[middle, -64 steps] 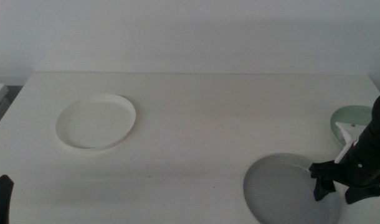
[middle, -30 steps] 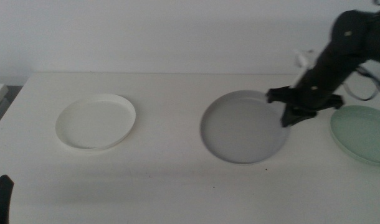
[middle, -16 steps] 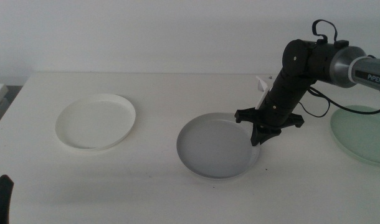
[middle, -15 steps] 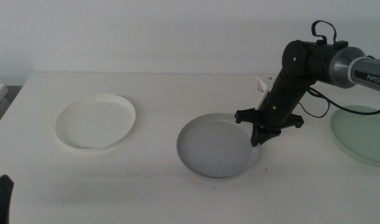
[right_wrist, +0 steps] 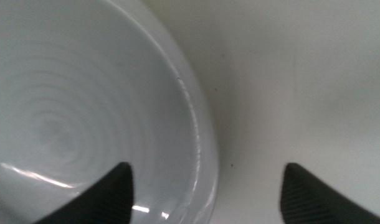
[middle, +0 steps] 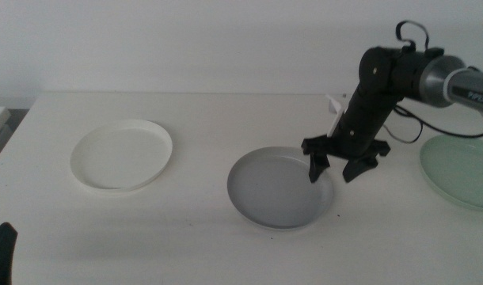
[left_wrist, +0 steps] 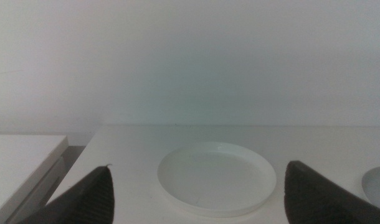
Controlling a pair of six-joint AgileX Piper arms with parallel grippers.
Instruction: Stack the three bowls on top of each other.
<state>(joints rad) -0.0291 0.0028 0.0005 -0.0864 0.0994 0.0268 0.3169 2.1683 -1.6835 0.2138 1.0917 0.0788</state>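
The grey bowl (middle: 279,188) rests flat on the table near the middle. My right gripper (middle: 337,170) hangs open just above its right rim, one jaw over the bowl and one outside it. The right wrist view shows that same rim of the grey bowl (right_wrist: 84,118) running between the spread jaws of the right gripper (right_wrist: 205,190). The white bowl (middle: 122,153) sits at the left, also seen as the white bowl (left_wrist: 217,178) ahead of my open left gripper (left_wrist: 199,205). The mint green bowl (middle: 460,171) lies at the right edge. My left gripper (middle: 1,252) waits at the bottom left corner.
The white table (middle: 226,119) ends at a pale wall behind. A second white surface (left_wrist: 22,162) stands beside the table's left end, with a gap between them. A cable loops off the right arm (middle: 400,71) above the green bowl.
The right gripper has let go of the grey bowl and its jaws have spread. The bowl has settled flat on the table. The left arm has not moved.
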